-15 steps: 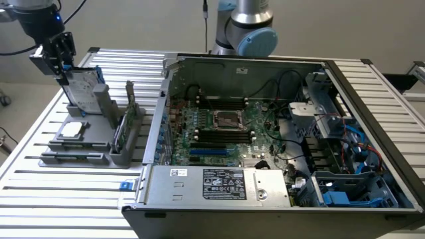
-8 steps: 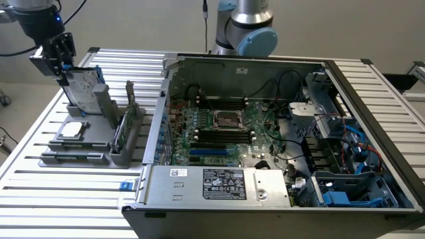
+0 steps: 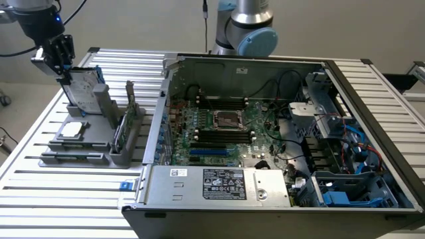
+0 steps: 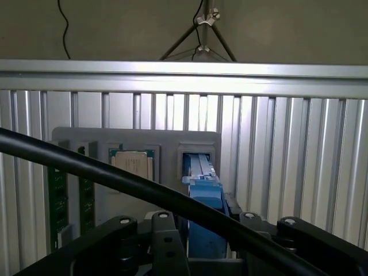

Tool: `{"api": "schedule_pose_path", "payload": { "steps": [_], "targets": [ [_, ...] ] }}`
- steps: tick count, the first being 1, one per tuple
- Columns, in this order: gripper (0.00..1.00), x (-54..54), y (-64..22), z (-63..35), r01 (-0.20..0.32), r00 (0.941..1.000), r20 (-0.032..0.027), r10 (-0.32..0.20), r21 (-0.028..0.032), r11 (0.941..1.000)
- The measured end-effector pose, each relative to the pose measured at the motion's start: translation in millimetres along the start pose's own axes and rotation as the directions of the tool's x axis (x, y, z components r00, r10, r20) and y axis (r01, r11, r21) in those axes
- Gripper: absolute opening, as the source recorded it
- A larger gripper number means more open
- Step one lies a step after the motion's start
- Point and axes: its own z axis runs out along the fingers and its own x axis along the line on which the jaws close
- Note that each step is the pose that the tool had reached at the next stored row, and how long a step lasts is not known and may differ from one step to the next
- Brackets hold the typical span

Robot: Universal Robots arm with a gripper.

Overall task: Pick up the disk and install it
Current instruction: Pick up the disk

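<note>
Fingers (image 3: 63, 63) of the arm are closed on the upper edge of the disk (image 3: 82, 88), which stands upright and slightly tilted in its slot at the back of the grey holder (image 3: 99, 145), at the exterior view's left. From the wrist view, the blue carrier of the disk (image 4: 204, 215) sits squeezed between the black linkages, with a black cable (image 4: 115, 179) crossing in front. A square processor chip (image 3: 71, 130) lies flat in the holder just beside the disk, and green circuit cards (image 3: 127, 122) stand on edge nearby. The holder rests on the slatted aluminium surface (image 3: 40, 199) beside the open computer case (image 3: 345, 99).
</note>
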Motion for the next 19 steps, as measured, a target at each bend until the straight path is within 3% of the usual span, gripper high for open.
{"api": "schedule_pose_path", "payload": {
  "steps": [1, 9, 13, 19],
  "targets": [
    [0.38, 0.0, 0.0, 0.0, 0.0, 1.0, 0.0, 0.0, 0.0, 1.0],
    [0.38, 0.0, 0.0, 0.6, 0.0, 1.0, -0.0006, 0.0, 0.0, 1.0],
    [0.33, 0.0, 0.0, 1.0, 0.0, 1.0, -0.0037, 0.0, -0.0002, 1.0],
    [0.33, -0.1, 0.0, 1.5, 0.0, 1.0, -0.0076, 0.0, -0.0002, 1.0]
  ]
}}
